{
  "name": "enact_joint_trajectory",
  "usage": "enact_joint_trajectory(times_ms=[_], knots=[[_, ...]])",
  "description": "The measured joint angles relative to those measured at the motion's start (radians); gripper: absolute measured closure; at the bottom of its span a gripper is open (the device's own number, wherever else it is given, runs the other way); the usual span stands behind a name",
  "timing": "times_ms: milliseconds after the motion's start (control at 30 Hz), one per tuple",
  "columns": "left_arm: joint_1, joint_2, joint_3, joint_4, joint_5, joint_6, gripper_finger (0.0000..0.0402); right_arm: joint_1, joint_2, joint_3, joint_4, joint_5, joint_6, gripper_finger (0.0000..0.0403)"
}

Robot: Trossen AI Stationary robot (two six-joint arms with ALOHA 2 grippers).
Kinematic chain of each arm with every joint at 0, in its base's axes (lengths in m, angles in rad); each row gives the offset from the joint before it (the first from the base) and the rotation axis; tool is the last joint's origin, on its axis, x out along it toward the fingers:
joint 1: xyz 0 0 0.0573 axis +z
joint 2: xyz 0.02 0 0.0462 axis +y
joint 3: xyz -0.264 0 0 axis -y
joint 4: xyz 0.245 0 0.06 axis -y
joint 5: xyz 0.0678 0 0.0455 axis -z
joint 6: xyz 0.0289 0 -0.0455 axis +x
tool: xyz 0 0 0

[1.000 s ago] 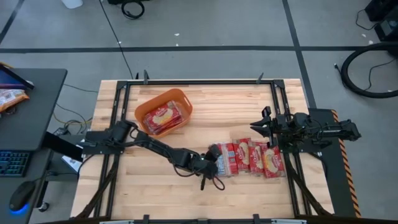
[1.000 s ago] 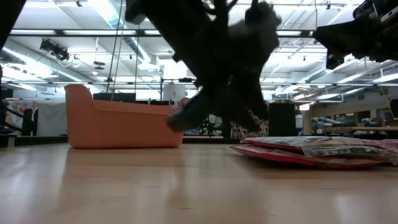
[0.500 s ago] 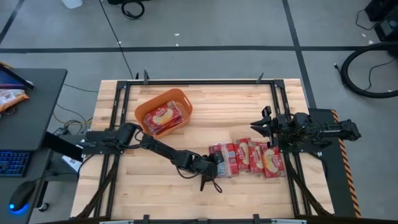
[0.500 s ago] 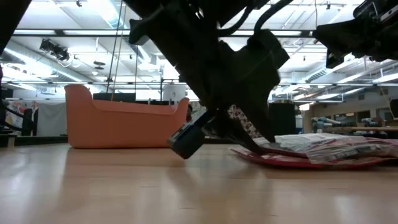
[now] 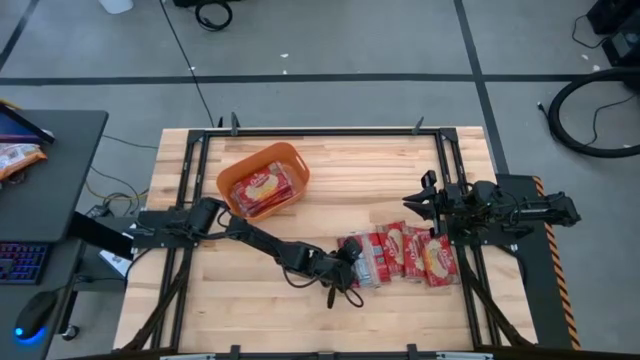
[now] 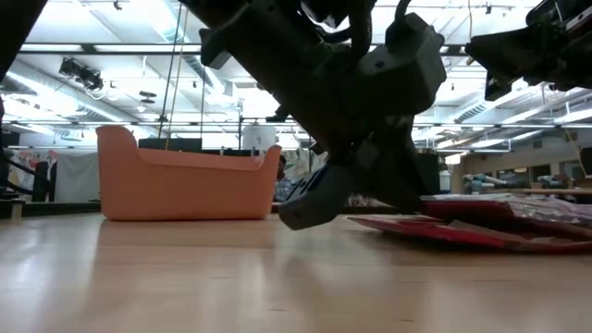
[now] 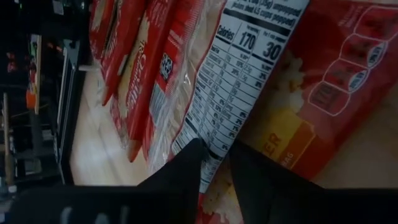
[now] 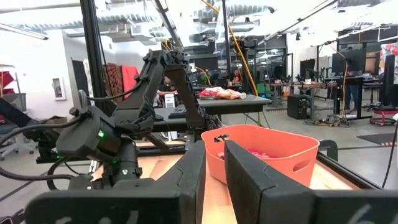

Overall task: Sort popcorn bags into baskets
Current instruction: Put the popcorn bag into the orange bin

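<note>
Left end effector (image 5: 352,266) low at left end of popcorn bags (image 5: 400,256) row on table (image 5: 200,300), fingers (image 7: 180,174) pinching edge of nearest bag. Right end effector (image 5: 418,202) idle beside row, fingers slightly open. Basket (image 5: 263,180) well apart, holding bags.
</note>
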Motion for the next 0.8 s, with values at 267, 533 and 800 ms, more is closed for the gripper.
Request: enact_joint_trajectory(times_ms=[267,533,800], knots=[[0.011,0.0,0.0,0.032,-0.004,-0.037,0.0388,0.0,0.0,0.0,0.0,0.0,0.0,0.0337],[0.003,-0.047,-0.001,0.104,-0.186,0.008,0.0395,0.0,0.0,0.0,0.0,0.0,0.0,0.0337],[-0.003,-0.245,0.0,-0.144,-0.306,-0.247,0.0396,0.0,0.0,0.0,0.006,0.0,0.0,0.0337]])
